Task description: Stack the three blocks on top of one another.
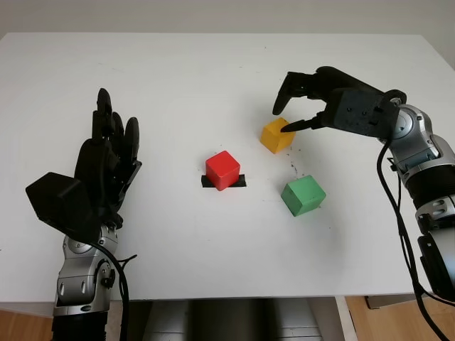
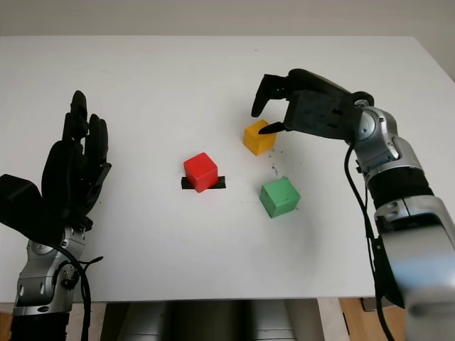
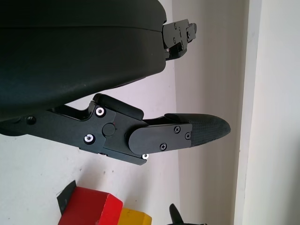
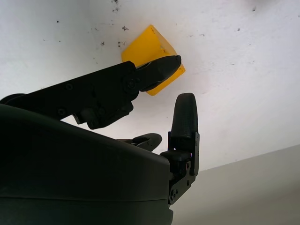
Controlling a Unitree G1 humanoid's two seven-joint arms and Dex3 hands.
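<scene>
Left hand [image 1: 106, 160] open, raised at the left side, palm edge-on, forearm coming up from bottom left, right hand [image 1: 302, 106] open, arm reaching in from the right, wrist bent, fingers [image 1: 284, 92] arched downward, holding nothing

Bright, even, diffuse light falls on the white surface [image 1: 213, 64], with no glare. Shadows are soft and short: a faint grey one lies beside the green block [image 1: 303, 195], and another beside the red block [image 1: 222, 169]. In the left wrist view the black shell of the left robot hand [image 3: 70, 51] looks dark and featureless.
</scene>
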